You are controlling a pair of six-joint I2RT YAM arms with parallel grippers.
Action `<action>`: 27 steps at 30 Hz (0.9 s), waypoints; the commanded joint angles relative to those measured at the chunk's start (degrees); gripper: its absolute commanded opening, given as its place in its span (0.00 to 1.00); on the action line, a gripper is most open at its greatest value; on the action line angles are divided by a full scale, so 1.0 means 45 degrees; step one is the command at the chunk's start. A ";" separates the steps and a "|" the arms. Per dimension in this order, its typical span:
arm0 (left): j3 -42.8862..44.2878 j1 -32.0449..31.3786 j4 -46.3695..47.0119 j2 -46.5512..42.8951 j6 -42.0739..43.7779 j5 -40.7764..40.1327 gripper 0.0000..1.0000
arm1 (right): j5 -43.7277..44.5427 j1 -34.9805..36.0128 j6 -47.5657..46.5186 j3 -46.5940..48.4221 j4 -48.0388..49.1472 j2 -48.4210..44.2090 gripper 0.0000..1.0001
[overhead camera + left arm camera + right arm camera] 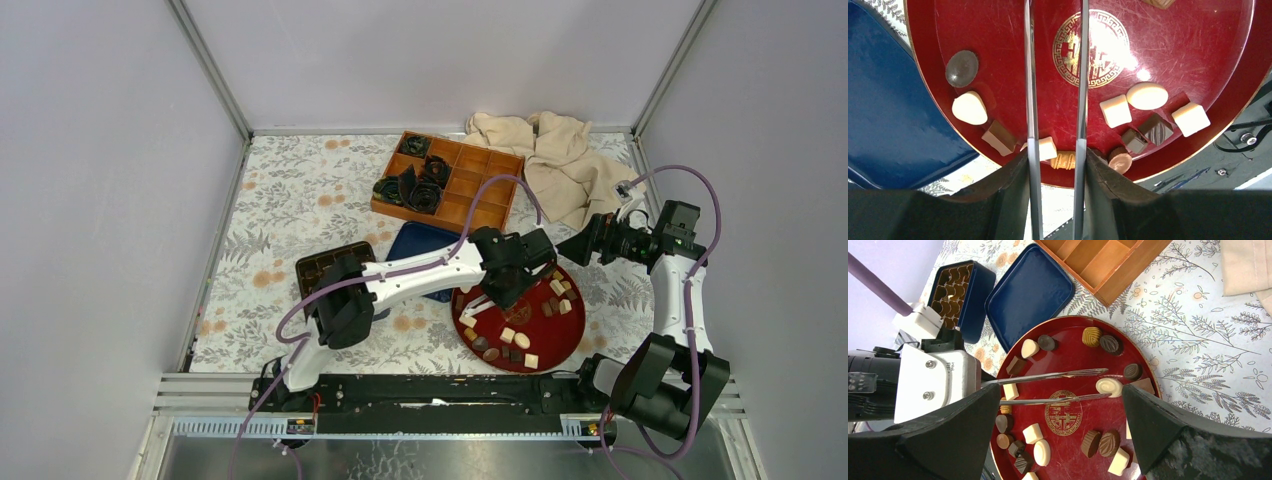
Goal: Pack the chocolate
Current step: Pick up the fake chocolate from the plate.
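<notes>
On the red plate lies the chocolate, probably light, smooth and easily marred. Left pincer grips tweezers, their tips astride a cream oval piece; pinching its sides gently looks safest. Right pincer gapes wide, empty.

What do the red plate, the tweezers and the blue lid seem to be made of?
The red plate looks like lacquered plastic: glossy, finely scratched, gold print. The tweezers seem bare metal: thin, mirror-bright. The blue lid is perhaps painted tin: smooth sheen.
</notes>
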 commanded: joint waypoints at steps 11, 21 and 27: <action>0.0536 0.0458 0.0559 0.0158 0.0492 0.0763 0.47 | -0.0165 0.0077 -0.0023 0.0162 0.0174 -0.0226 1.00; 0.0632 0.0657 0.0772 0.0446 0.0424 0.0932 0.48 | -0.0163 0.0077 -0.0042 0.0177 0.0154 -0.0226 1.00; 0.0691 0.0676 0.0973 0.0477 0.0297 0.1183 0.43 | -0.0162 0.0077 -0.0042 0.0177 0.0154 -0.0249 1.00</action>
